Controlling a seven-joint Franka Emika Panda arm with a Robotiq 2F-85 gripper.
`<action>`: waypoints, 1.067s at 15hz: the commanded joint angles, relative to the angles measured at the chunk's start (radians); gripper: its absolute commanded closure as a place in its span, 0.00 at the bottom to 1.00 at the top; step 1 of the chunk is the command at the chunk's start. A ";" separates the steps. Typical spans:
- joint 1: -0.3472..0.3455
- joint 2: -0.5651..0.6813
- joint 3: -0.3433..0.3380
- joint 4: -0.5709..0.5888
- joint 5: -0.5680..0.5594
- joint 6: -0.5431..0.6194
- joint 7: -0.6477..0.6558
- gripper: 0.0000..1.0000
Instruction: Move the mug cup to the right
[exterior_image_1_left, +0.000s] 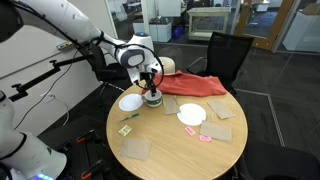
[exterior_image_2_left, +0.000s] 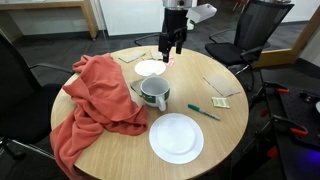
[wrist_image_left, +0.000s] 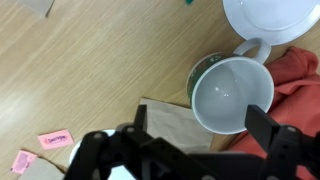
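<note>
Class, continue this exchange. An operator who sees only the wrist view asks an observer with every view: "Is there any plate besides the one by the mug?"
Observer: Yes, a second plate lies apart from the mug.
Operator: How far does the cloth reach?
Observer: It hangs over the table edge.
Operator: How high is my claw?
Observer: It hangs clear above the mug, touching nothing.
</note>
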 joint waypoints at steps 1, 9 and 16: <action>0.029 0.089 -0.024 0.077 -0.022 0.024 0.039 0.00; 0.072 0.214 -0.055 0.163 -0.032 0.033 0.055 0.00; 0.065 0.258 -0.047 0.181 -0.003 0.021 0.006 0.00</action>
